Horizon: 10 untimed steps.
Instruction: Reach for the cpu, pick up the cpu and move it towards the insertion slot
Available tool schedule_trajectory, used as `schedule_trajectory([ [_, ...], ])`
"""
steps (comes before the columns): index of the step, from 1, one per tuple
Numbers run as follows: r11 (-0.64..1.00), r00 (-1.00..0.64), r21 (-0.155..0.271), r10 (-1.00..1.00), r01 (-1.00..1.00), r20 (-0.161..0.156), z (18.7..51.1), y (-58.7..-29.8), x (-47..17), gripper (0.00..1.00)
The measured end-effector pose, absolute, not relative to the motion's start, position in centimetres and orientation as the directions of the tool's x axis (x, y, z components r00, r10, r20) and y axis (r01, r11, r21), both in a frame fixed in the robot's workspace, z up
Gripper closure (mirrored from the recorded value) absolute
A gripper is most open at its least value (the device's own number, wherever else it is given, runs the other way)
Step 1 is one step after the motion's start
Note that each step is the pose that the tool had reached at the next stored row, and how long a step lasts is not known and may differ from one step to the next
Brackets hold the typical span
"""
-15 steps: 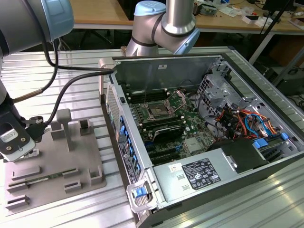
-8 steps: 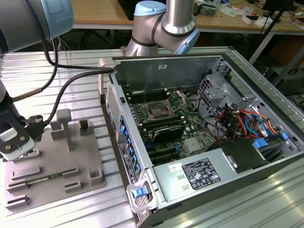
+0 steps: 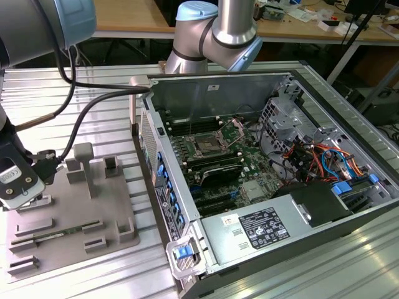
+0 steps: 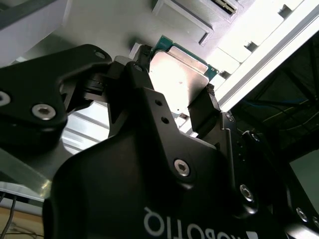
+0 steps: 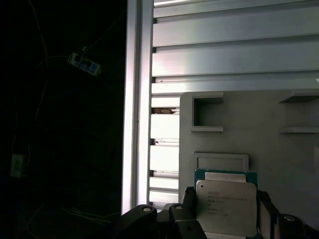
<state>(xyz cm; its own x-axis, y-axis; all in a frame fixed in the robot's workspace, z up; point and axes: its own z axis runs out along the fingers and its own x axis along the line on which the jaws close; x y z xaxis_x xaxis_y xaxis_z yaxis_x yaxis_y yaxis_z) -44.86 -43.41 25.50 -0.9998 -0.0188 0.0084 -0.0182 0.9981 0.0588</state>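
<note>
Black fingers (image 4: pixel 204 107) of the tool (image 4: pixel 172 87) stand closed against opposite edges of the cpu (image 5: pixel 227 209), so the reach is done and the grip looks made. Whether the chip has cleared the grey tray (image 3: pixel 118 212) cannot be told from either wrist view. In the first wrist view it sits just beside a shallow rectangular recess (image 5: pixel 221 160) of that tray.

In the exterior view the tool hangs over the tray's far edge at the exterior view's left. It is well apart from the insertion slot (image 3: pixel 206 147), which lies on the green motherboard inside the open computer case (image 3: pixel 249 230). By that showing, the carry across to the slot is the part left to do.

The cpu is a flat square with a pale, silvery metal top bearing faint print. A thin green rim shows along one edge, and light glares off its lid in the second wrist view.

Ribbed aluminium forms the worktop (image 3: pixel 93 75) under both tray and case.
</note>
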Motion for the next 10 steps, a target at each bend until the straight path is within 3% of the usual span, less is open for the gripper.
schedule_trajectory([
  [10,0.998,-1.000,0.059,-0.019,-0.018,0.008,25.78,-43.41,-44.86,0.45],
])
